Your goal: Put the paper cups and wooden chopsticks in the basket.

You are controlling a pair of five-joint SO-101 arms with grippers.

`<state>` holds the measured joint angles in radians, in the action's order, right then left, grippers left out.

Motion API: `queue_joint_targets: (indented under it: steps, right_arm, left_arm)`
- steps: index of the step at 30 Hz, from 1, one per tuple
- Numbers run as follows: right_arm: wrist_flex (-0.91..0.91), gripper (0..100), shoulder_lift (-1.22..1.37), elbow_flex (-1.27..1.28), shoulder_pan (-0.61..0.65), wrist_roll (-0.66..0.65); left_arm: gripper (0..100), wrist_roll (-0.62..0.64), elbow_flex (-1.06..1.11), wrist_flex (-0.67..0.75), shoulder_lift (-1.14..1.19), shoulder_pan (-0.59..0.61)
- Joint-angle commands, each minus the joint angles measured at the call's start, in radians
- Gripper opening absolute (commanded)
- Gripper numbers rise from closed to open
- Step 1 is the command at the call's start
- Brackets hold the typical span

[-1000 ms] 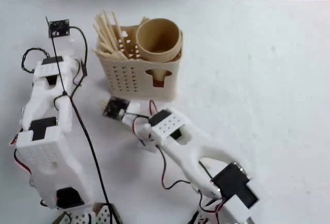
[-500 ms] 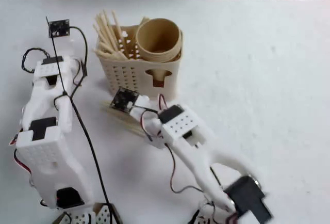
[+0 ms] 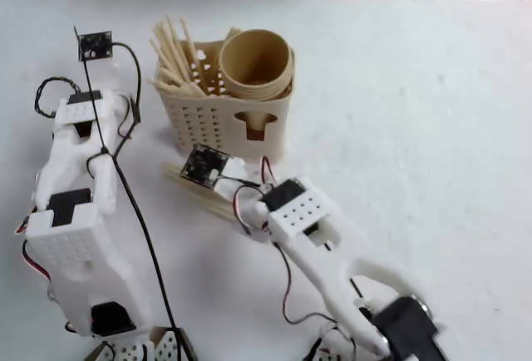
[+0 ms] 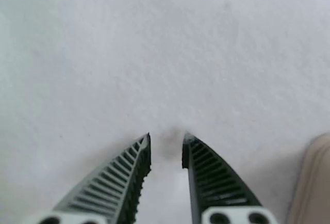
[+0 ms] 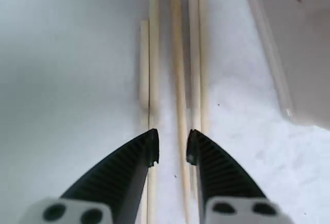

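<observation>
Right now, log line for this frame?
right gripper: jaws open over loose chopsticks | left gripper: jaws open | basket: cups inside

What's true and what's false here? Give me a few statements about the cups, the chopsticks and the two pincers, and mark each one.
1. The paper cups sit inside the basket. True.
2. Every chopstick is already in the basket. False: several chopsticks lie on the table in front of it.
3. The right pincer hangs over those loose chopsticks, jaws apart. True.
4. The left pincer grips a paper cup. False: it is open over bare table, holding nothing.
</observation>
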<state>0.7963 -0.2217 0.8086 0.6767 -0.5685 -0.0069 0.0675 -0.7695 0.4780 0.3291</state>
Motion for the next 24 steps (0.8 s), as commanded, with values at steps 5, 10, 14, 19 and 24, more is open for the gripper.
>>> queue_joint_targets:
  steps: [5,10,14,19,24]
  right_arm:
    - [-0.053,11.6,0.170,-0.149,-0.051,-0.005]
    - [-0.058,11.6,0.232,-0.158,-0.056,-0.005]
    - [-0.051,10.7,0.249,-0.158,-0.056,-0.005]
    - [-0.007,2.7,0.229,-0.152,-0.062,-0.006]
    - [0.064,1.6,0.209,-0.152,-0.088,-0.006]
  left_arm:
    - [12,-0.002,-0.034,0.017,-0.005,0.007]
    - [12,-0.002,-0.034,0.018,-0.005,0.005]
    - [12,-0.002,-0.034,0.017,-0.007,0.005]
    - [12,-0.002,-0.034,0.017,-0.007,0.007]
    - [12,-0.002,-0.034,0.018,-0.007,0.007]
